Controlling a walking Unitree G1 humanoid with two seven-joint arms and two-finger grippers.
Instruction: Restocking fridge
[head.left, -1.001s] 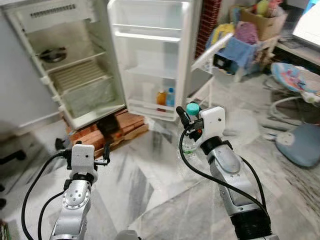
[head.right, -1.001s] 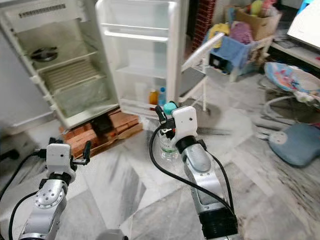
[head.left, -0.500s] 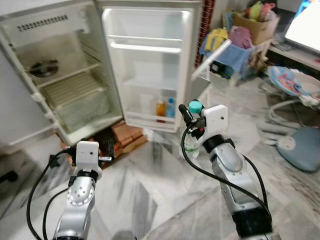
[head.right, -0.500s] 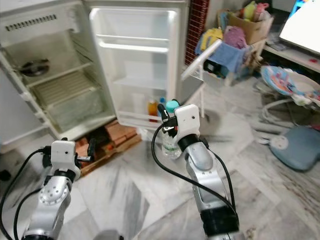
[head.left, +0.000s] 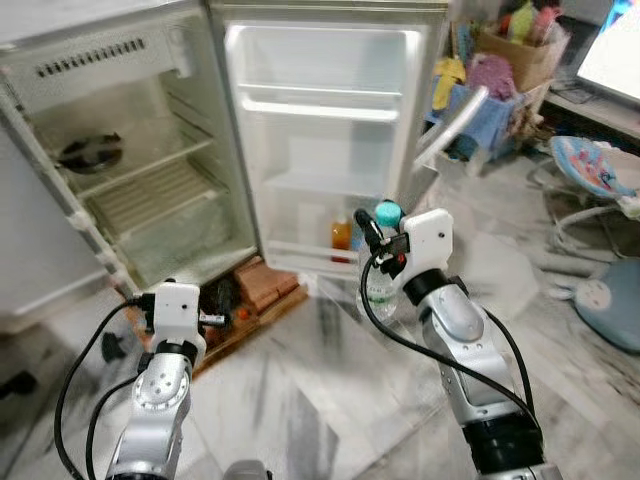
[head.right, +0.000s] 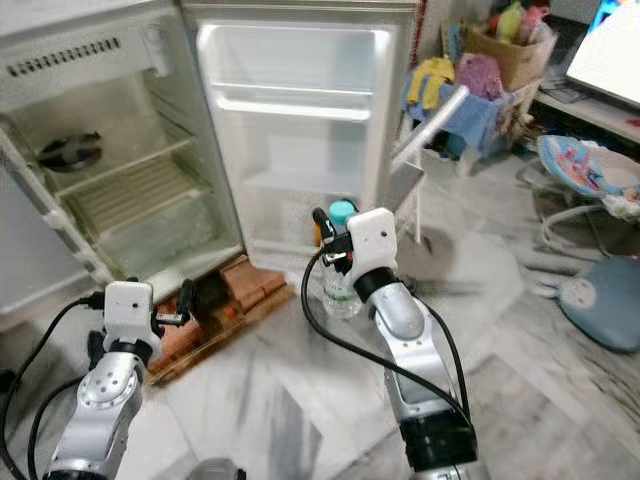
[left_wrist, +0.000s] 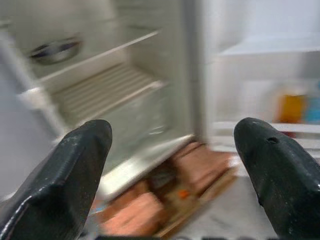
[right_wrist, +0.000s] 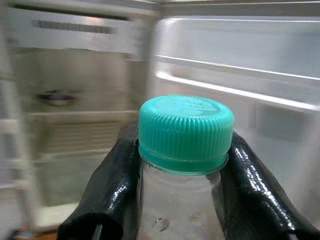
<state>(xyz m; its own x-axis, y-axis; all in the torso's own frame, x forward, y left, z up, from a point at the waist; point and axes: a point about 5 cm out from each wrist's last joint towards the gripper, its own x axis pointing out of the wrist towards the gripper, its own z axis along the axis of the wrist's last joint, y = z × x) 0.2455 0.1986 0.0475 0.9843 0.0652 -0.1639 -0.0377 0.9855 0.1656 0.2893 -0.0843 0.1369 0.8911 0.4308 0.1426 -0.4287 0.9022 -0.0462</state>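
Observation:
A small white fridge (head.left: 150, 170) stands open ahead, its door (head.left: 330, 150) swung wide to the right. An orange bottle (head.left: 342, 234) sits on the door's lowest shelf. My right gripper (head.left: 381, 243) is shut on the neck of a clear water bottle with a teal cap (right_wrist: 185, 126), held upright in front of the door shelf. My left gripper (head.left: 185, 318) is low at the left, open and holding nothing, its black fingers (left_wrist: 75, 165) spread wide toward the fridge interior.
A dark bowl (head.left: 90, 153) rests on the fridge's upper wire shelf. Bricks and boards (head.left: 262, 290) prop up the fridge base. A folding rack (head.left: 445, 130), a baby bouncer (head.left: 600, 165) and a grey cushion (head.left: 615, 315) crowd the right side of the marble floor.
The camera has come closer to the fridge and turned, so the door now sits nearer the centre. Both arms keep their poses, and the bottle stays held.

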